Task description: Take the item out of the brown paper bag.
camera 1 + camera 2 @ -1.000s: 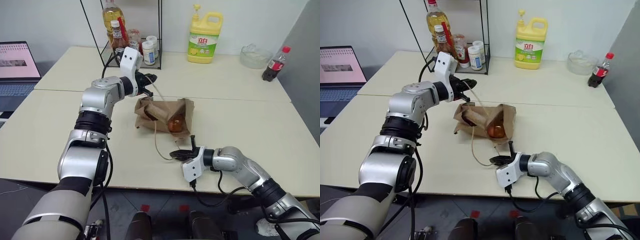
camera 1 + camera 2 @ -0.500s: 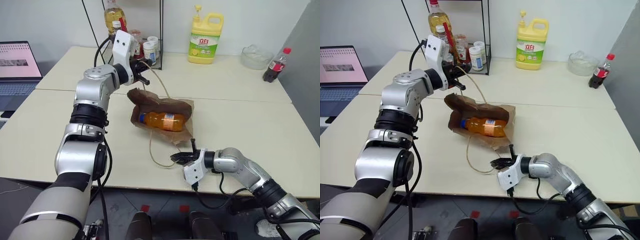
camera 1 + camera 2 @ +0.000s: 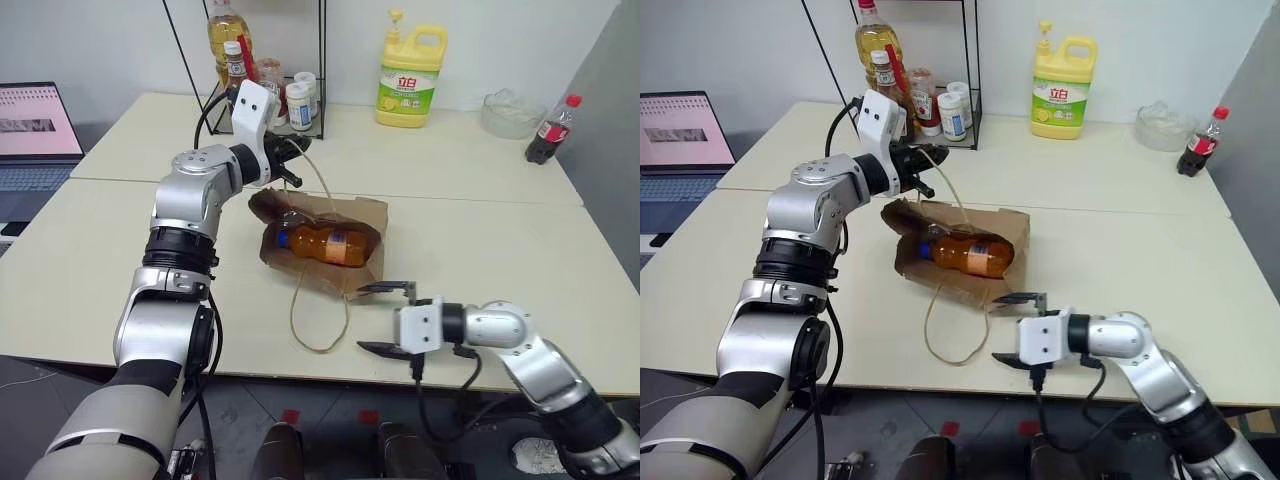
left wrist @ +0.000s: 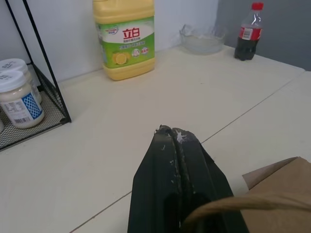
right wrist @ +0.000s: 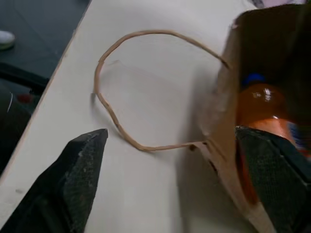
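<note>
Item 1, the left gripper [image 3: 290,160]: we find its jaws pressed fully together on the upper cord handle [image 3: 322,190] of the brown paper bag [image 3: 345,268]. The pinch holds that side of the bag's mouth lifted, which we judge is why the opening gapes.

Item 2, the brown paper bag: lying on the table [image 3: 520,250], below the left jaws and just beyond the right ones. Its second handle [image 3: 318,318] trails loose on the table towards the near edge, beside the right jaws.

Item 3, the item [image 3: 325,243]: an orange bottle with a blue cap, lying on its side inside the bag, under the left jaws' hold. In the right wrist view it [image 5: 265,116] sits ahead of one right finger, within the bag's mouth.

Item 4, the right gripper [image 3: 385,318]: jaws spread wide, holding nothing, pointed sideways near the bag's lower corner. We judge the spread readies it to reach in for the bottle.

Item 5, bystanders: a yellow jug [image 3: 409,78] and a cola bottle [image 3: 551,128], well beyond both jaws
</note>
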You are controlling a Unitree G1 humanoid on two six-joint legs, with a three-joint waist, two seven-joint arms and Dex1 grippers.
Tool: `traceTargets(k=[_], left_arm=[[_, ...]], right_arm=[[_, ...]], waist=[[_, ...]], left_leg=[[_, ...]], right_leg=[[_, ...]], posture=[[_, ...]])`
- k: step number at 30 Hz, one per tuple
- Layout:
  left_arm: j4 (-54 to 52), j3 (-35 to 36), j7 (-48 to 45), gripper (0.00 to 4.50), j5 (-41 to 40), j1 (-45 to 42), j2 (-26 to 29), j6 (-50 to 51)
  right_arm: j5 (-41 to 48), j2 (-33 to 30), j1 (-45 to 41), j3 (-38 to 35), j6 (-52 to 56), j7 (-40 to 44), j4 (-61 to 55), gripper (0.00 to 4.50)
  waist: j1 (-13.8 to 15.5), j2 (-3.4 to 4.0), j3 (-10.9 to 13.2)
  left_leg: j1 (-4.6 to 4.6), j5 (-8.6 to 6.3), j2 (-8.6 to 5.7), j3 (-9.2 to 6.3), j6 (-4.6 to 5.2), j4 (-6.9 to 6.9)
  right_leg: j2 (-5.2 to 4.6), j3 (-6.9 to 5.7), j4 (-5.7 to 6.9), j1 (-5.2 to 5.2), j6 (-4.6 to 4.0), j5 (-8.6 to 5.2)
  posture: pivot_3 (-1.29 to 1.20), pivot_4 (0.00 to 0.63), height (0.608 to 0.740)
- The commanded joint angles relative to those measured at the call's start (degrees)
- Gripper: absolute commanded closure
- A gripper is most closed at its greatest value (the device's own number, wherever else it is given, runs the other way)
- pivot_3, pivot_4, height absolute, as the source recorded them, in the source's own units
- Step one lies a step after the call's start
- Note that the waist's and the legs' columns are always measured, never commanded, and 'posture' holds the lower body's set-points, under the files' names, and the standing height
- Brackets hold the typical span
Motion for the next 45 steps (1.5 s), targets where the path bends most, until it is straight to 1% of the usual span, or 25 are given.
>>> traceTargets(k=[1, 3, 5, 7, 8, 12, 16, 19, 23, 28, 30, 35, 40, 41, 42, 43, 45], left_arm=[[-2.10, 0.90, -0.20, 4.50, -0.09, -0.64, 0.14, -0.69], [-2.04, 0.90, -0.23, 4.50, -0.08, -0.64, 0.10, -0.80], [-1.90, 0.80, -0.21, 4.50, 0.00, -0.74, -0.08, -1.01], [-1.65, 0.69, -0.06, 4.50, 0.17, -0.93, -0.29, -1.29], [-1.53, 0.67, -0.06, 4.50, 0.21, -1.07, -0.36, -1.35], [-1.20, 0.65, -0.20, 4.50, 0.38, -1.47, -0.50, -1.51], [-1.26, 0.43, -0.52, 4.50, 0.55, -1.55, -0.54, -1.67], [-1.42, 0.47, -0.58, 4.50, 0.58, -1.56, -0.57, -1.60], [-2.10, 0.66, -0.61, 4.50, 0.50, -1.26, -0.39, -1.23], [-3.20, 0.85, -0.57, 4.50, 0.38, -0.68, 0.02, -0.62], [-3.66, 0.94, -0.56, 4.50, 0.32, -0.45, 0.21, -0.34], [-4.63, 1.09, -0.57, 4.50, 0.24, 0.15, 0.47, 0.17], [-4.02, 1.04, -0.46, 4.50, 0.23, 0.18, 0.15, -0.28], [-3.86, 0.91, -0.49, 4.50, 0.31, 0.10, 0.02, -0.50], [-3.64, 0.89, -0.43, 4.50, 0.31, -0.04, -0.17, -0.65], [-3.27, 0.88, -0.38, 4.50, 0.36, -0.24, -0.31, -0.84], [-2.85, 0.87, -0.32, 4.50, 0.42, -0.47, -0.46, -1.05]], right_arm=[[5.64, -0.49, 1.51, -4.87, 8.06, -1.09, -6.21, 0.02], [7.60, 0.66, 1.12, -5.98, 12.69, -2.76, -8.10, 0.02], [11.08, 5.41, -1.81, -5.99, 21.10, -6.86, -10.15, 0.02], [14.40, 11.04, -4.56, -5.57, 28.24, -10.91, -11.07, 0.38], [15.20, 13.09, -5.70, -5.10, 30.48, -12.09, -11.22, 0.63], [18.32, 19.72, -9.65, -3.40, 36.99, -15.76, -11.05, 2.02], [20.87, 25.55, -13.10, -1.74, 39.42, -16.82, -6.38, 3.51], [21.49, 29.23, -15.53, -1.04, 38.97, -17.04, -1.33, 4.44], [18.65, 32.87, -18.22, 1.26, 33.88, -17.22, 8.09, 4.44], [16.24, 36.31, -20.40, 0.70, 27.77, -18.44, 17.84, 4.44], [14.64, 36.58, -21.25, 0.24, 25.88, -19.52, 20.45, 4.44], [6.34, 32.38, -23.26, 0.56, 19.69, -23.80, 23.71, 4.44], [-1.30, 26.35, -23.07, 4.87, 16.89, -22.52, 22.45, 4.44], [-2.40, 25.78, -23.15, 5.57, 16.63, -22.44, 22.71, 4.19], [-3.62, 25.21, -23.48, 6.33, 16.51, -22.40, 23.22, 4.08], [-5.29, 24.59, -24.06, 7.22, 16.03, -22.42, 24.12, 3.82], [-7.56, 23.86, -24.85, 8.35, 15.13, -22.26, 25.35, 3.14]], waist=[[0.00, 0.00, 0.00], [-0.07, 0.00, 0.00], [-0.25, 0.00, 0.00], [-0.46, 0.02, 0.01], [-0.54, 0.02, 0.01], [-0.45, 0.02, 0.01], [-0.38, 0.02, 0.01], [-0.44, 0.02, 0.02], [-0.60, 0.03, 0.02], [-0.60, 0.05, 0.03], [-0.63, 0.05, 0.03], [-0.60, 0.06, 0.04], [-0.64, 0.06, 0.04], [-0.71, 0.05, 0.04], [-0.81, 0.06, 0.04], [-0.98, 0.06, 0.04], [-1.13, 0.06, 0.04]], left_leg=[[0.00, 0.00, 0.01, 0.00, 0.00, 0.00], [0.00, -0.01, 0.00, 0.00, 0.02, 0.00], [0.01, -0.02, 0.02, 0.00, 0.03, 0.00], [0.01, -0.01, 0.06, 0.00, 0.01, -0.01], [0.01, 0.00, 0.06, 0.00, 0.01, -0.01], [-0.13, 0.01, 0.04, -0.01, -0.02, 0.01], [-0.15, 0.00, 0.02, -0.01, 0.00, 0.00], [-0.15, -0.01, 0.03, -0.01, 0.02, 0.00], [-0.15, -0.02, 0.03, -0.01, 0.04, -0.01], [-0.15, -0.09, 0.03, -0.01, 0.15, -0.01], [-0.15, -0.09, 0.04, -0.01, 0.16, -0.01], [-0.16, -0.09, 0.02, 0.00, 0.15, 0.00], [-0.16, -0.09, 0.03, 0.00, 0.16, -0.01], [-0.16, -0.09, 0.03, 0.00, 0.16, -0.01], [-0.16, -0.09, 0.03, 0.00, 0.16, -0.01], [-0.16, -0.09, 0.04, 0.00, 0.16, -0.01], [-0.16, -0.09, 0.03, 0.00, 0.16, -0.02]], right_leg=[[0.01, 0.00, 0.00, 0.00, 0.00, 0.00], [0.01, 0.01, 0.01, -0.01, 0.00, 0.00], [0.03, 0.01, 0.02, -0.02, 0.00, 0.00], [0.06, 0.02, 0.07, -0.07, 0.00, 0.00], [0.06, 0.03, 0.10, -0.10, 0.00, 0.00], [0.04, 0.00, 0.08, -0.19, 0.00, 0.00], [0.03, 0.00, 0.09, -0.24, 0.00, 0.00], [0.03, -0.01, 0.11, -0.25, 0.00, 0.00], [0.04, -0.01, 0.14, -0.28, 0.00, 0.00], [0.03, -0.02, 0.15, -0.30, 0.00, 0.00], [0.04, -0.02, 0.16, -0.30, 0.00, 0.00], [0.03, -0.01, 0.17, -0.32, 0.00, 0.00], [0.03, 0.00, 0.17, -0.32, 0.00, 0.00], [0.03, 0.00, 0.17, -0.33, 0.00, 0.00], [0.04, 0.00, 0.17, -0.33, 0.00, 0.00], [0.04, 0.00, 0.18, -0.34, 0.00, 0.00], [0.04, 0.00, 0.18, -0.34, 0.00, 0.00]], posture=[[0.00, 0.150, 0.740], [0.00, 0.150, 0.740], [0.00, 0.150, 0.740], [0.00, 0.150, 0.740], [0.00, 0.150, 0.740], [0.00, 0.150, 0.740], [0.00, 0.150, 0.740], [0.00, 0.150, 0.740], [0.00, 0.150, 0.740], [0.00, 0.150, 0.740], [0.00, 0.150, 0.740], [0.00, 0.150, 0.740], [0.00, 0.150, 0.740], [0.00, 0.150, 0.740], [0.00, 0.150, 0.740], [0.00, 0.150, 0.740], [0.00, 0.150, 0.740]])
